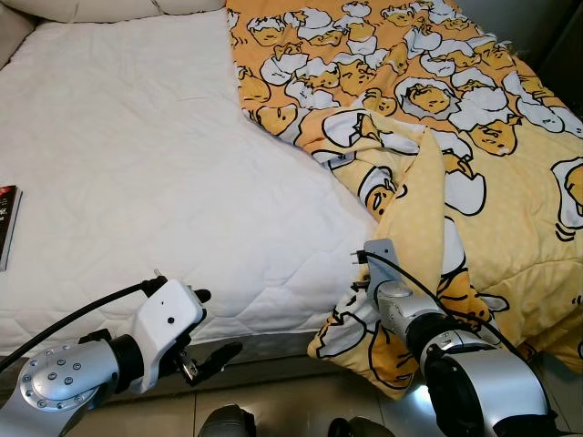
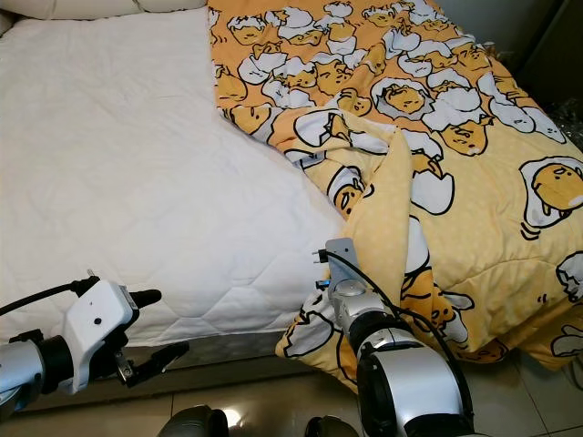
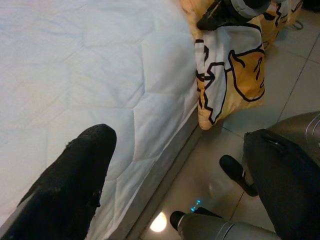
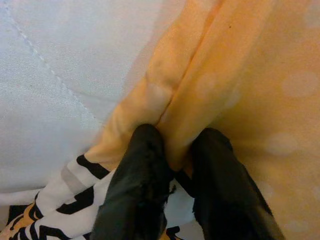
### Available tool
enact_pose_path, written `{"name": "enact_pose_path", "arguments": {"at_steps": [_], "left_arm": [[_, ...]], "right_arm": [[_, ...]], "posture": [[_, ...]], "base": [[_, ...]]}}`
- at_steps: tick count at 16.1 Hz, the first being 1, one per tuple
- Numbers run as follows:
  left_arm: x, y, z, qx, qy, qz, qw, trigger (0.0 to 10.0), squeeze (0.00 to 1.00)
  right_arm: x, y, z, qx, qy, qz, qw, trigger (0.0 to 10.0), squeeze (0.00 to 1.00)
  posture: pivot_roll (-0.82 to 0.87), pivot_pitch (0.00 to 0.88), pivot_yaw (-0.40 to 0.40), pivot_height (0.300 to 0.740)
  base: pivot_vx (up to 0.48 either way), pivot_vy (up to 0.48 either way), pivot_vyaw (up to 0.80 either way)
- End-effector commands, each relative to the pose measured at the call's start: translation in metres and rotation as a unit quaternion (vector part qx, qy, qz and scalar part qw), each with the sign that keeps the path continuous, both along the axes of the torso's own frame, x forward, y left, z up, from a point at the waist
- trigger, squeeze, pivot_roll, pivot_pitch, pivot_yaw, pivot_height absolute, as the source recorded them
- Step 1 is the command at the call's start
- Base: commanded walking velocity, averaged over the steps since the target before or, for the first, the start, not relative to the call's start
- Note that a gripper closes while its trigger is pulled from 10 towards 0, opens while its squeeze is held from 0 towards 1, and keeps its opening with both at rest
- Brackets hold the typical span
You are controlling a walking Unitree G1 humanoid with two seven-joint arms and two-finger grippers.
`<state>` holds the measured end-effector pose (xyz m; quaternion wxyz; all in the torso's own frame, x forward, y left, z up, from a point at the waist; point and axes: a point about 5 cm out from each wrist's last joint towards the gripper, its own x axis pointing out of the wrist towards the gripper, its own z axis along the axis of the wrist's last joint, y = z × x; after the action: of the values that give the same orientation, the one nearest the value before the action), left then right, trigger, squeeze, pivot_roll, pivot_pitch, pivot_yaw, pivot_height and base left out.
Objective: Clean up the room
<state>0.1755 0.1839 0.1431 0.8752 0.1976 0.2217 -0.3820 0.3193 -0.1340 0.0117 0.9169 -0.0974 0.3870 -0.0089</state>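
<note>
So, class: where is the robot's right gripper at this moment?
The right gripper is at the foot edge of the mattress, on the robot's right, pinching a fold of the yellow quilt.

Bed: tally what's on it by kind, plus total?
Yellow cartoon-print blanket: 1, its edge pinched in the right gripper jaws
Book at the mattress left edge: 1
Pillows at the head: 2, partly cropped
Total: 4
</note>
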Motion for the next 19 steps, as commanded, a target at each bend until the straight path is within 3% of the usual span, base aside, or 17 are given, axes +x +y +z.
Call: {"name": "enact_pose_path", "arguments": {"at_steps": [1,6,11,12,13,14,15,17,18,19], "left_arm": [[0.001,0.001,0.001,0.002,-0.008,0.003,1.0,10.0,0.1],[0.012,-0.004,-0.005,-0.01,-0.017,0.003,1.0,10.0,0.11],[0.023,-0.004,-0.008,-0.016,-0.029,0.003,0.999,10.0,0.1],[0.026,-0.004,-0.008,-0.016,-0.032,0.002,0.999,10.0,0.1],[0.028,-0.005,-0.008,-0.015,-0.034,-0.002,0.999,10.0,0.1],[0.03,-0.005,-0.008,-0.015,-0.034,-0.007,0.999,10.0,0.1],[0.03,-0.006,-0.008,-0.016,-0.034,-0.008,0.999,10.0,0.1],[0.031,-0.007,-0.008,-0.017,-0.032,-0.019,0.999,10.0,0.1],[0.032,-0.008,-0.008,-0.017,-0.031,-0.023,0.999,10.0,0.1],[0.034,-0.008,-0.008,-0.016,-0.031,-0.026,0.999,10.0,0.1]], "right_arm": [[-0.003,-0.003,-0.003,0.001,0.013,-0.004,1.0,0.0,0.0],[-0.002,-0.008,-0.003,0.012,0.017,0.033,0.999,0.0,0.0],[-0.012,-0.008,-0.01,0.099,0.043,0.126,0.986,0.0,0.0],[-0.016,-0.004,-0.01,0.15,0.04,0.211,0.965,0.0,0.0],[-0.03,0.0,-0.011,0.199,0.053,0.343,0.916,0.0,0.0],[-0.053,-0.004,-0.016,0.216,0.081,0.463,0.856,0.0,0.0],[-0.062,-0.006,-0.018,0.218,0.092,0.496,0.836,0.0,0.0],[-0.116,-0.027,-0.022,0.27,0.186,0.597,0.732,0.0,0.0],[-0.126,-0.035,-0.025,0.266,0.217,0.61,0.714,0.0,0.0],[-0.126,-0.046,-0.034,0.228,0.222,0.605,0.73,0.3,0.0]], "posture": [[0.28,0.111,-0.008,0.74],[0.2,0.049,-0.007,0.74],[0.15,0.012,-0.002,0.74],[0.15,0.011,0.002,0.74],[0.14,0.015,0.013,0.74],[0.14,0.018,0.019,0.74],[0.14,0.018,0.019,0.74],[0.13,0.02,0.035,0.74],[0.13,0.021,0.039,0.74],[0.13,0.021,0.043,0.74]], "base": [[0.0,0.0,0.0],[0.0,0.0,0.0],[0.0,0.0,0.0],[0.0,0.0,0.0],[0.0,0.0,0.0],[0.0,0.0,0.0],[0.0,0.0,0.0],[0.0,0.0,0.0],[0.0,0.0,0.0],[0.0,0.0,0.0]]}}
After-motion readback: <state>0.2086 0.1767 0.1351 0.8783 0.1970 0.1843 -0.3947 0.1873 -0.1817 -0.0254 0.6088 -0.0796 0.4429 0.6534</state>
